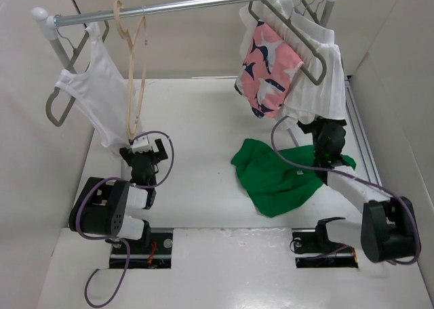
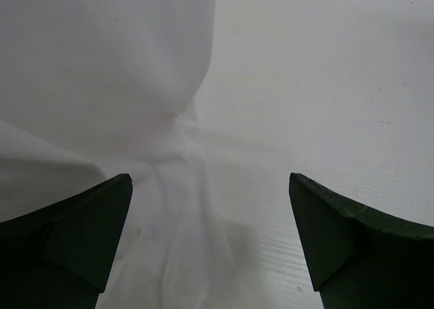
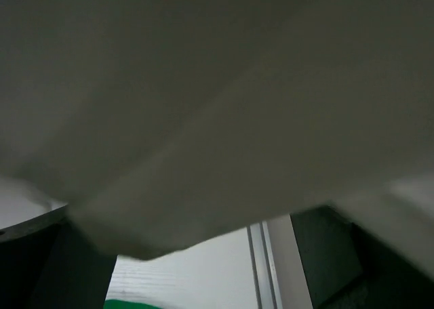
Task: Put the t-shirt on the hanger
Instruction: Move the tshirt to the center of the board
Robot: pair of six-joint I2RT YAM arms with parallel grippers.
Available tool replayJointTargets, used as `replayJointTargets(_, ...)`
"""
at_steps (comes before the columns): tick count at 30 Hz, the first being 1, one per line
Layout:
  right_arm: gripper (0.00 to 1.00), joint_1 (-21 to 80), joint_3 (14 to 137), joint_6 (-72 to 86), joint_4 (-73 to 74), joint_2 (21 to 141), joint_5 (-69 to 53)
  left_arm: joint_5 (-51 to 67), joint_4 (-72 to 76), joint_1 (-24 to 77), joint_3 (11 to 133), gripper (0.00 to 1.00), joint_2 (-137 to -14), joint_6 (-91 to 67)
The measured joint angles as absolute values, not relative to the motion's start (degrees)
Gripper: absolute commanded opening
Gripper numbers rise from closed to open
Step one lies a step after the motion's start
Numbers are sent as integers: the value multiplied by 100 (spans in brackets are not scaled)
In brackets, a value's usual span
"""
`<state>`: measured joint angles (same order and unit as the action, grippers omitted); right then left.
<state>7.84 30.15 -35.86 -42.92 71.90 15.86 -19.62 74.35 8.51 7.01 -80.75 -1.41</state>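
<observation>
The green t-shirt (image 1: 274,177) lies crumpled on the white table, right of centre, its small white label facing up. The beige wooden hanger (image 1: 129,85) hangs by its hook from the rail at the left, tilted so that one end points down. My left gripper (image 1: 144,148) is just below that lower end, open and empty; in the left wrist view (image 2: 210,244) only white cloth and table lie between its fingers. My right gripper (image 1: 323,127) is open at the hem of a hanging white garment, behind the t-shirt. In the right wrist view only a sliver of the t-shirt (image 3: 129,304) shows.
A white tank top (image 1: 95,85) hangs on a grey hanger at the rail's left end and fills the left of the left wrist view (image 2: 102,85). A pink patterned garment (image 1: 268,68) and a white garment (image 1: 315,78) hang at the right. The white garment (image 3: 203,106) covers most of the right wrist view.
</observation>
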Motion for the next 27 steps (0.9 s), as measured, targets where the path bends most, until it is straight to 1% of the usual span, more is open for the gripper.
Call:
replayJointTargets(3,100,882,3105,-3430,-3439,6528,1586,-1798,7437,851,701,99,-8075,-84)
replayJointTargets(6,100,947,3094,-2982,-2578,5741,1590,-1232,7474,812,515,99,-7994,154)
replayJointTargets(9,100,947,3094,-2259,-1680,5026,1557,-637,7336,812,294,99,-7664,427)
replayJointTargets(10,100,945,3094,-2014,-1404,4825,1507,-351,7260,812,268,99,-7478,561)
replayJointTargets(12,100,954,3092,-1494,-858,4495,1337,113,7190,812,244,99,-6683,751)
replayJointTargets(14,100,980,3092,-1033,-325,4289,1210,770,6893,799,305,99,-5784,1339)
replayJointTargets(16,100,1028,3092,-650,246,4198,1135,1599,5913,788,674,99,-5054,2154)
replayJointTargets(19,100,1120,3114,-316,1087,4340,1085,2604,4504,788,1138,99,-4469,3218)
replayJointTargets(23,100,1177,3181,-183,1868,4901,764,3232,2976,792,1162,99,-3979,4453)
replayJointTargets(27,100,1275,3197,-242,2294,5393,237,3400,1931,803,1162,99,-3769,5330)
